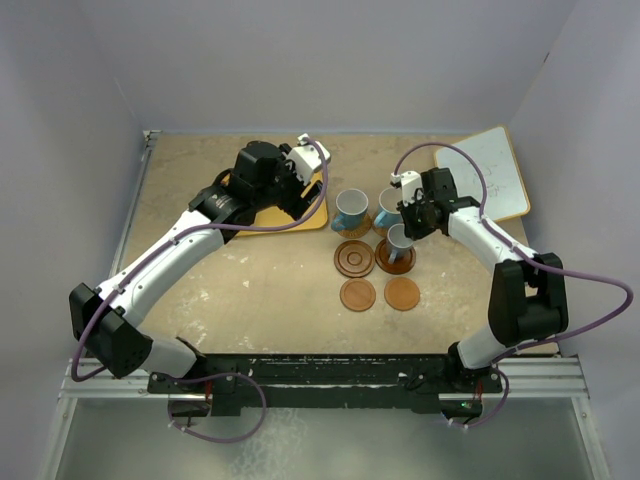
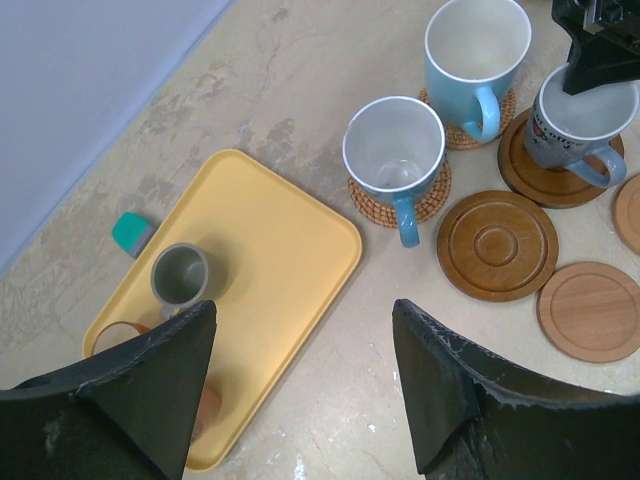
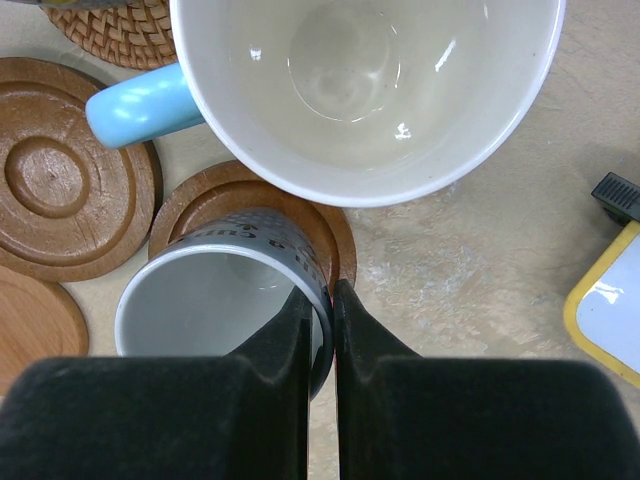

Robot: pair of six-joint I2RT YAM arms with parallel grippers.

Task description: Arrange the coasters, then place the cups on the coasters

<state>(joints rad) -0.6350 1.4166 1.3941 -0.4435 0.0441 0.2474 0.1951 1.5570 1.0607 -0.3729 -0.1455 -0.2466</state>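
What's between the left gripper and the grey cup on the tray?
Only bare yellow tray, as the left wrist view shows: nothing stands between the open left gripper and the grey cup.

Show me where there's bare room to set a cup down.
Bare table lies wide in front of the yellow tray, left of the plain coasters. The ringed coaster is free too. Crowded: the right gripper pinching the pale cup, close beside two blue cups.

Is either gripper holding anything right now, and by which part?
The right gripper pinches the small pale mug by its rim, one finger inside; the left gripper is open and empty.
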